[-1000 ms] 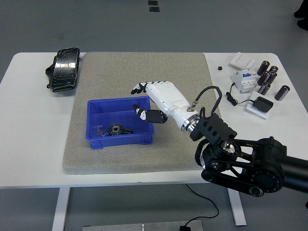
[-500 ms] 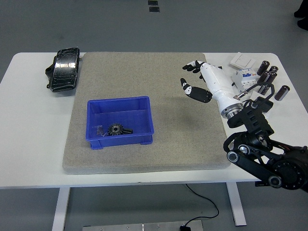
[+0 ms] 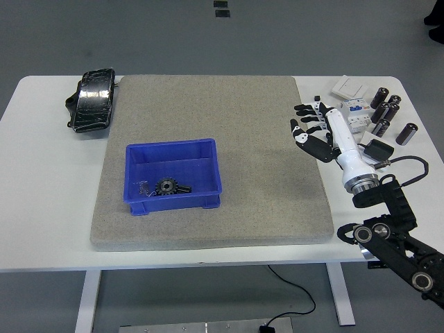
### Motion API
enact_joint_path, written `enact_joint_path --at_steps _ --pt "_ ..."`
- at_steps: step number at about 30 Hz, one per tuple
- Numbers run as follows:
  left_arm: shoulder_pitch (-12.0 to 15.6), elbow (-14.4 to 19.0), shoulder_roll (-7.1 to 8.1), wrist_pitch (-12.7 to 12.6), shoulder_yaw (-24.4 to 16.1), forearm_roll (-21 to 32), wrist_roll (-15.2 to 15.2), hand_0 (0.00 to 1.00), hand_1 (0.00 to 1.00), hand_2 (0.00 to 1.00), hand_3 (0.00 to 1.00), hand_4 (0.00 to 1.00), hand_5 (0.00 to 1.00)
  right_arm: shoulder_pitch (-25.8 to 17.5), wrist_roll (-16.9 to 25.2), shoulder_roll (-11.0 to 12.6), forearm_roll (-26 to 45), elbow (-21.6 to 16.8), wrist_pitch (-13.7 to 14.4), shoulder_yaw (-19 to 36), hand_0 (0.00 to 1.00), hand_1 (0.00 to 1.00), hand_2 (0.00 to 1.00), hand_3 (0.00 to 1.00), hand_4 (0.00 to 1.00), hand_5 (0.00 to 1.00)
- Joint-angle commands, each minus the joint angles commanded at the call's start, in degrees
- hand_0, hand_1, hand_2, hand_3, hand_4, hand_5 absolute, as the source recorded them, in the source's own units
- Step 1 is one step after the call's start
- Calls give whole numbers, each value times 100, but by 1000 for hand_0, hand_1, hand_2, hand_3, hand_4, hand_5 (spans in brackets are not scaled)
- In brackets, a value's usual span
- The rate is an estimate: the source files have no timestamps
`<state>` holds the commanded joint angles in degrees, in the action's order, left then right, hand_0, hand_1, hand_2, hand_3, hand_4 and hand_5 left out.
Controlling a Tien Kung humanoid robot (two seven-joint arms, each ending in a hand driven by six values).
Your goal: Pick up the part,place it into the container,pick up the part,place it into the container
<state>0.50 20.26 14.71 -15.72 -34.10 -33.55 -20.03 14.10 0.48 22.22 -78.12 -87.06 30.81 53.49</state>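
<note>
We look down on a white counter (image 3: 48,229) standing on a grey floor, with a large grey felt mat (image 3: 208,229) covering its middle. Nearest to us, the right arm (image 3: 395,239) comes in from the lower right corner. A second ago its robot hand (image 3: 319,132) hovered at the right rim of the blue container (image 3: 173,173); half a second ago it was already over the mat's upper right; now it has pulled back further, to the mat's right edge, with nothing in it and the fingers (image 3: 305,125) spread and pointing left.

The container sits left of centre on the mat, well apart from the robot hand. In it lies a dark gear (image 3: 167,186) with teeth around its rim, near the front wall, and just left of it a small cluster of metal bits (image 3: 144,187) that we cannot make out clearly. Both have kept their places across the frames.

Just beyond and right of the robot hand, on the bare counter, we see a white circuit breaker (image 3: 354,111), a black adapter (image 3: 379,150), several dark cylinders (image 3: 388,111) and a white switch plate (image 3: 345,87). At the far left lies a black pedal-like object (image 3: 94,100).
</note>
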Motion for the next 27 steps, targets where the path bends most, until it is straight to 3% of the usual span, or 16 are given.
enact_joint_path --at_steps 5,11,19,27 --pt "-2 -6 -18 2 35 46 18 675 661 588 565 505 431 -432 569 -66 974 -109 -160 375 536 641 672 683 621 318" --pt "-5 -11 -15 3 50 64 26 675 660 588 564 506 432 -574 1026 -153 2066 22 -347 333 578 643 675 682 665 363" --pt "-17 -19 3 30 33 26 15 676 661 588 564 507 430 -597 1175 -221 3115 173 -430 243 583 643 677 678 697 407" --pt "-46 -9 49 46 -45 -93 -25 676 661 588 564 508 428 -583 1197 -196 3390 203 -446 359 585 646 675 679 682 386"
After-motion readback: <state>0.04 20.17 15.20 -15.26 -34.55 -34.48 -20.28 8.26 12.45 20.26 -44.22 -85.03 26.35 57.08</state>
